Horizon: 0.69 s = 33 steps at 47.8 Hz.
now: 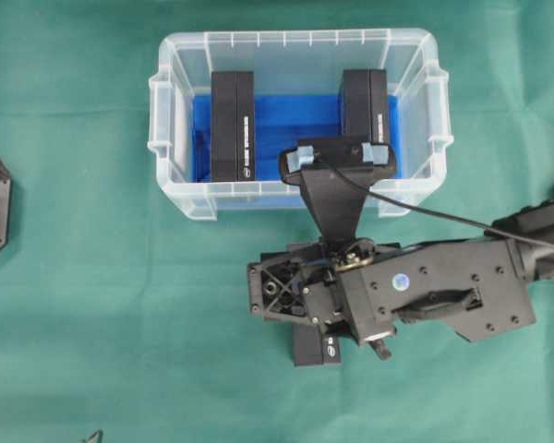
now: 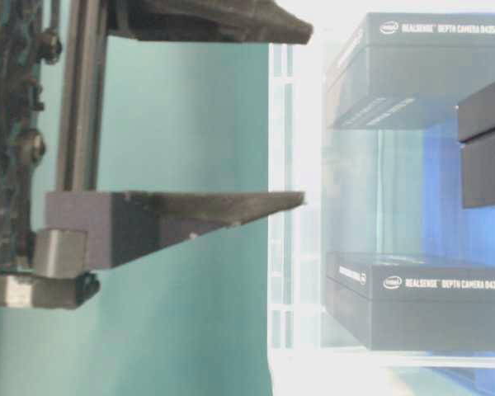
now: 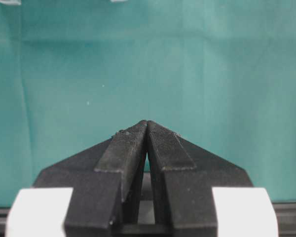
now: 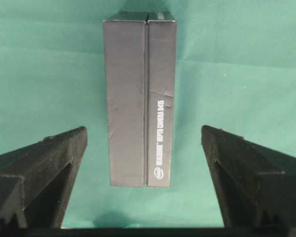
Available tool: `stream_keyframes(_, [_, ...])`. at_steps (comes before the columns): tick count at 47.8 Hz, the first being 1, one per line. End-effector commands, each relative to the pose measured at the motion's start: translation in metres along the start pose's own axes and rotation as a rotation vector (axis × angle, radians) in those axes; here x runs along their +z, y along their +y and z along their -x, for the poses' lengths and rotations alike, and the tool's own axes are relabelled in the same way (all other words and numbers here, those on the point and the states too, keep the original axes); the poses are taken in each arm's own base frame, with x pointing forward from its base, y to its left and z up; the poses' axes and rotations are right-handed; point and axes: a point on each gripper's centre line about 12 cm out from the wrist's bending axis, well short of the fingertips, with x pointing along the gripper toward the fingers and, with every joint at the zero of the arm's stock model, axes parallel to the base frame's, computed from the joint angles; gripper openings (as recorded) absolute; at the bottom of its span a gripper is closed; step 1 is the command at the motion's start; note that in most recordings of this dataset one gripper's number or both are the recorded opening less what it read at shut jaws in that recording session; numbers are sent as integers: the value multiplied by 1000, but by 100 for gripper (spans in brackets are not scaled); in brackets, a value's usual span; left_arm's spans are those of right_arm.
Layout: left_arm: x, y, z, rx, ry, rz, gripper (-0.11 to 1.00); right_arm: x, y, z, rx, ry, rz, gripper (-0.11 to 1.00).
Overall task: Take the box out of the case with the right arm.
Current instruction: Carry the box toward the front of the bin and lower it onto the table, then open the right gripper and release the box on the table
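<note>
Green cloth (image 1: 92, 305) is covering the table. Two black boxes are standing on edge inside the clear case (image 1: 180, 198), on its blue lining: a left box (image 1: 232, 126) and, well apart from it, a right box (image 1: 364, 106). Below the case, outside it, a third box (image 4: 139, 101) is lying on the cloth, partly hidden in the overhead view. The right gripper (image 4: 144, 163) is hanging over this box with its jaws spread wide on either side, touching nothing. The left gripper (image 3: 147, 129) is pointing at bare cloth, its fingers (image 3: 126, 148) pressed together on nothing.
</note>
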Motion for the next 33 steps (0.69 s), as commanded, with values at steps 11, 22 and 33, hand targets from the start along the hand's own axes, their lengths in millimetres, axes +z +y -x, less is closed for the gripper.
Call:
stream_keyframes(11, [6, -1, 8, -3, -34, -2, 0, 5, -9, 27, 22, 19, 13, 91])
stream_keyframes(22, [6, -1, 8, -3, -34, -1, 0, 12, -43, 40, -6, 15, 22, 91])
stream_keyframes(33, [6, -1, 8, -3, -32, -1, 0, 27, -93, 43, -35, 6, 14, 91])
